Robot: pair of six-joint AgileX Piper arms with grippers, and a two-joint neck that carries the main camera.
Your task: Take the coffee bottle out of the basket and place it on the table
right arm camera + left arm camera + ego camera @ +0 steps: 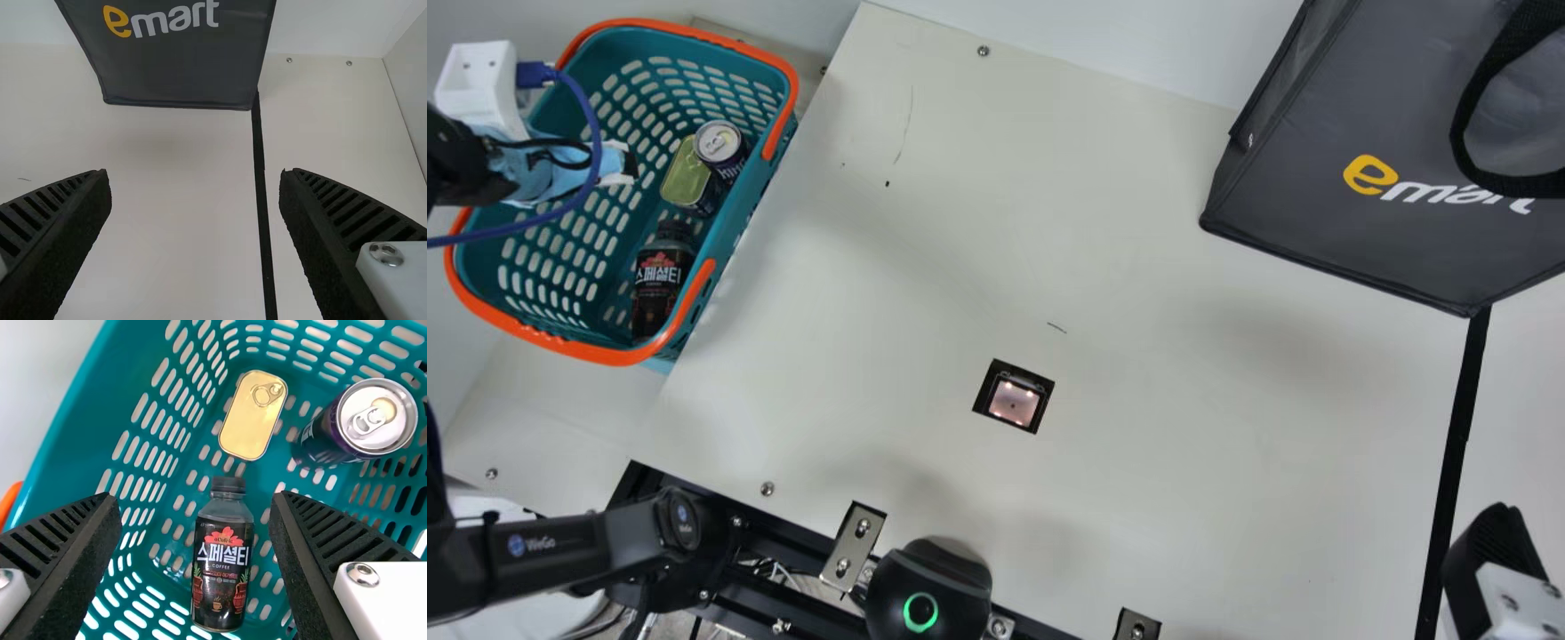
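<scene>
In the main view my left gripper [618,167] is over the basket [596,354], and my right gripper [1494,564] is at the lower right corner. The coffee bottle [661,283], dark with a black cap, lies inside the basket along the wall nearer the table [1138,258]. The left wrist view has the teal basket [133,370] with the coffee bottle [222,570] on its slotted floor; the left gripper [193,499] is open above, its fingers apart and not touching the bottle. Open too, the right gripper [193,176] has only bare table between its fingers.
Beside the bottle in the basket are a gold flat tin [253,415] and a dark drink can [360,427]. A grey shopping bag [1334,213] stands at the table's far right. A black strip [1458,436] runs down from it. A small dark-framed square [1014,397] is on the table.
</scene>
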